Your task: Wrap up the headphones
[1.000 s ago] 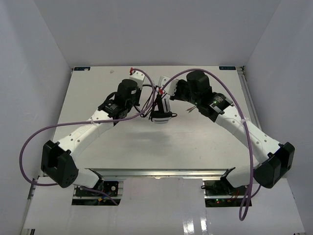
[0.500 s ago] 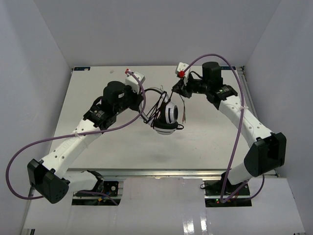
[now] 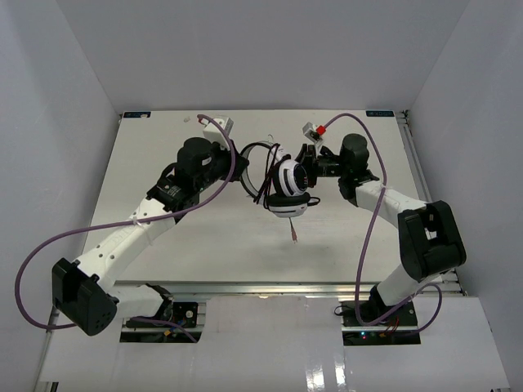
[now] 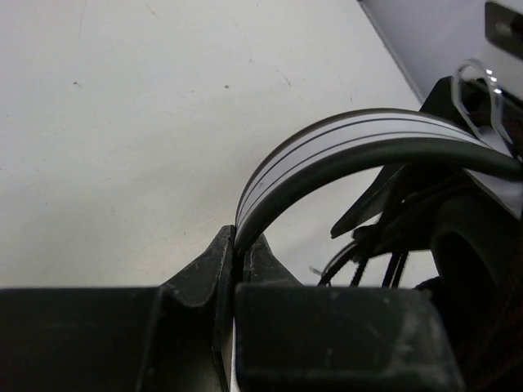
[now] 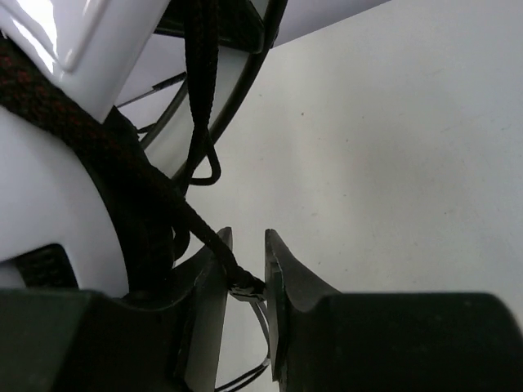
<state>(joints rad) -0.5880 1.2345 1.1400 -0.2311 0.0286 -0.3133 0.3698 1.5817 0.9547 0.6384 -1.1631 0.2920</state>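
The black-and-white headphones (image 3: pixel 288 188) hang above the table's middle between my two grippers. My left gripper (image 3: pixel 245 167) is shut on the grey-white headband (image 4: pixel 327 151); its jaws (image 4: pixel 237 245) pinch the band's middle. My right gripper (image 3: pixel 309 173) is just right of the earcup. In the right wrist view its gripper (image 5: pixel 245 238) is partly open around the thin black cord (image 5: pixel 200 220) near its end, with bare wires running down between the fingers. The white earcup (image 5: pixel 49 188) fills the left of that view, with cord turns over it. The frayed end (image 3: pixel 292 235) dangles below the headphones.
Purple arm cables (image 3: pixel 384 175) loop above both arms. The white table (image 3: pixel 245 237) has walls at the back and on both sides, and its front edge lies near the arm bases.
My right gripper has swung from the back of the table down to the earcup's right side with the cord. The headphones shifted right, and the frayed end now hangs below them.
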